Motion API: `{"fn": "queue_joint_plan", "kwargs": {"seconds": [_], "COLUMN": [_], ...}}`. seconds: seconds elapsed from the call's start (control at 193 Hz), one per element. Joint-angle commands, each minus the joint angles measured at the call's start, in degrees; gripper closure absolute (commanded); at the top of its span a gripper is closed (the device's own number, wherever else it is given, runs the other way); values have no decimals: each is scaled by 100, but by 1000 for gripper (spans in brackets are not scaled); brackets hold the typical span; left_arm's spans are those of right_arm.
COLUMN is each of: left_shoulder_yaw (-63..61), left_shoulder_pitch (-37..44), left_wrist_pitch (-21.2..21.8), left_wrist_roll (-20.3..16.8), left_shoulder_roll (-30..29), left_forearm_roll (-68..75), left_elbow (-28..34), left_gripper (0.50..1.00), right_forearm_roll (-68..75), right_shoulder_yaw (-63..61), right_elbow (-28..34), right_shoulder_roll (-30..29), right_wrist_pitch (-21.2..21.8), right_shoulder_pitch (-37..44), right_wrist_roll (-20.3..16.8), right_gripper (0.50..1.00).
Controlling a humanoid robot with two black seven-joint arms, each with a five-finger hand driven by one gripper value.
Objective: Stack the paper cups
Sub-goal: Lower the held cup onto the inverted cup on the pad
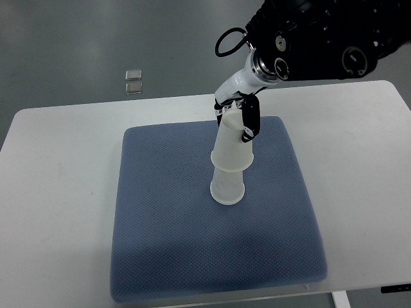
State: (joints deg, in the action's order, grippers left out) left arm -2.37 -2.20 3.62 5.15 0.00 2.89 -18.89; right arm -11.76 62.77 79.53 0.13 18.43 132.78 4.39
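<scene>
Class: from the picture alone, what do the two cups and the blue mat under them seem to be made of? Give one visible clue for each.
Upper cup and lower cup: probably thin paper or plastic, since they look matte, pale and slightly translucent. Blue mat: apparently woven fabric or foam-backed cloth, with a fine dotted weave and soft rounded edges.

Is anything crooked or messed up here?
A little. The upper cup, held by the right hand, leans toward the top of the picture instead of sitting straight on the lower cup. The blue mat looks fine, with no spills.
</scene>
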Motion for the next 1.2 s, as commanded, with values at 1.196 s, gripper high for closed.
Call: {"fn": "queue_joint_plan", "kwargs": {"seconds": [1.196], "left_shoulder_yaw": [9], "left_shoulder_pitch": [0], "left_wrist_pitch": [-1], "left_wrist_roll": [4], "left_shoulder_roll": [0], "left_forearm_roll": [1], "left_elbow": [8], "left_gripper": [500], "right_forearm_roll": [43], "right_shoulder_yaw": [-45], "right_elbow": [107], "right_shoulder_roll": [-13], "right_wrist_pitch": [-481], "right_shoulder_pitch": [-341], "right_wrist_roll": [18], "right_gripper": [720]}}
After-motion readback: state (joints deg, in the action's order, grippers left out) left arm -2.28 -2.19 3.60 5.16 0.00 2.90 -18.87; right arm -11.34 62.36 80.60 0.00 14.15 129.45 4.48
